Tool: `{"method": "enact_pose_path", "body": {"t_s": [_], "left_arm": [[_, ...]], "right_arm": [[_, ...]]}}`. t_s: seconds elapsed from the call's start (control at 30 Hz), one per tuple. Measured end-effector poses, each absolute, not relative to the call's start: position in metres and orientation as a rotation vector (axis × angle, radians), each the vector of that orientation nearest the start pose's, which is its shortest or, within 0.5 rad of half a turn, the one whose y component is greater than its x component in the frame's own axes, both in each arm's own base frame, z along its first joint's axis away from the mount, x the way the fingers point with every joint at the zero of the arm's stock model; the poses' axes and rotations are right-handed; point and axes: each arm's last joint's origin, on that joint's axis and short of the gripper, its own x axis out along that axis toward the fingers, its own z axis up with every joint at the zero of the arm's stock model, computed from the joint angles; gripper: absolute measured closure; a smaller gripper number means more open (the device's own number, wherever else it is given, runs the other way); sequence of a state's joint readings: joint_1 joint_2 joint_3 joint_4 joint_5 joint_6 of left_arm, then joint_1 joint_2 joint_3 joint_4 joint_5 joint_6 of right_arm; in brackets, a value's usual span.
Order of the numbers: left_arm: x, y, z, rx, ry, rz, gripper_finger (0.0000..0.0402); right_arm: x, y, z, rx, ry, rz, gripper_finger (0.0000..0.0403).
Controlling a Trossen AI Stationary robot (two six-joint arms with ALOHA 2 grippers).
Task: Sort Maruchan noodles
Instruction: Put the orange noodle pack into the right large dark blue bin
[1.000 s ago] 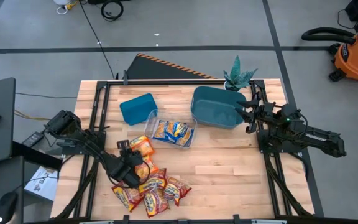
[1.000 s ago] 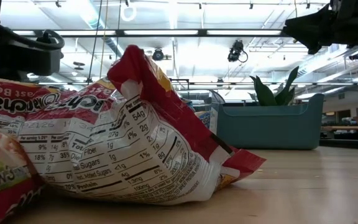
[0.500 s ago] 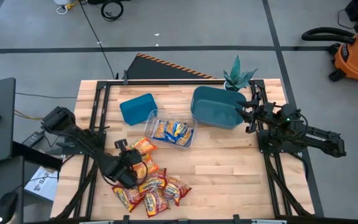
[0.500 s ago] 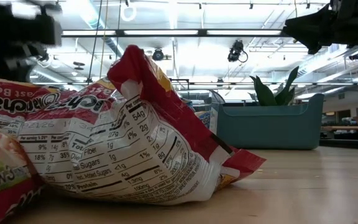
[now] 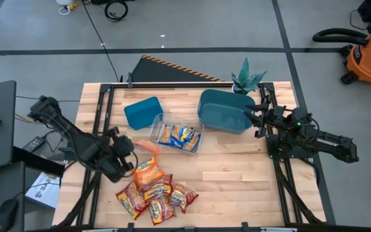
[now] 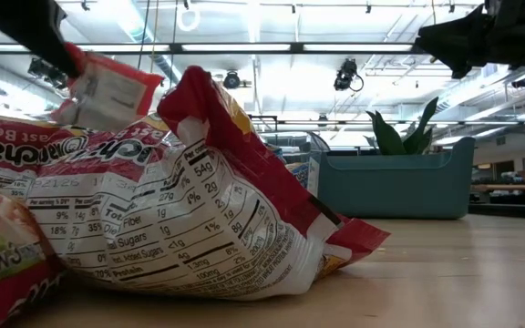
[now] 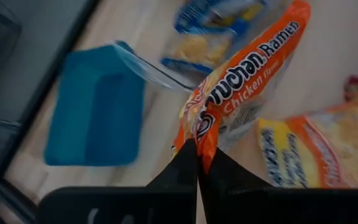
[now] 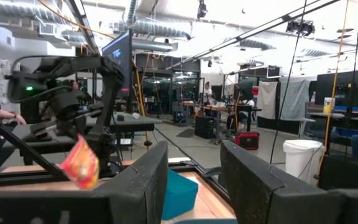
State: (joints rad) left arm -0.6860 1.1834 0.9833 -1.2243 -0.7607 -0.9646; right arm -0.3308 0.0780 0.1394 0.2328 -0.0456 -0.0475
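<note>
The orange packet [image 7: 247, 81] seen in the left wrist view read "Ramen" and "Chicken Flavor", with the brand name partly creased so that only "uchan" showed. In the low view, the big red packet [image 6: 208, 219] lying on the surface [image 6: 445, 273] showed its nutrition panel: "Fiber", "Total Sugars", "Protein", "54g" and a column of percentages. Its front lettering appeared upside down and incomplete. More could be read, such as "Added Sugars".

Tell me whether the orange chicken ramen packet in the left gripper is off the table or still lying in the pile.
Off the table. The left gripper is shut on the orange packet by one edge, and it hangs in the air apart from the pile.
</note>
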Motion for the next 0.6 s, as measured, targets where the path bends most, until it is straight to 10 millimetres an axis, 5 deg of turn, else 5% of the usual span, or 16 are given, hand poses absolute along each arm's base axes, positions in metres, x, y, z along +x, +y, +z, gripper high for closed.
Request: {"method": "enact_pose_path", "body": {"t_s": [0.37, 0.6], "left_arm": [[0.151, -0.058, 0.295, 0.187, 0.714, 0.697, 0.0397], [0.163, -0.027, 0.295, 0.264, 0.795, 0.838, 0.0397]], "right_arm": [[0.086, -0.028, 0.228, -0.1, -0.29, -0.29, 0.025], [0.086, -0.028, 0.228, -0.101, -0.29, -0.29, 0.025]]}}
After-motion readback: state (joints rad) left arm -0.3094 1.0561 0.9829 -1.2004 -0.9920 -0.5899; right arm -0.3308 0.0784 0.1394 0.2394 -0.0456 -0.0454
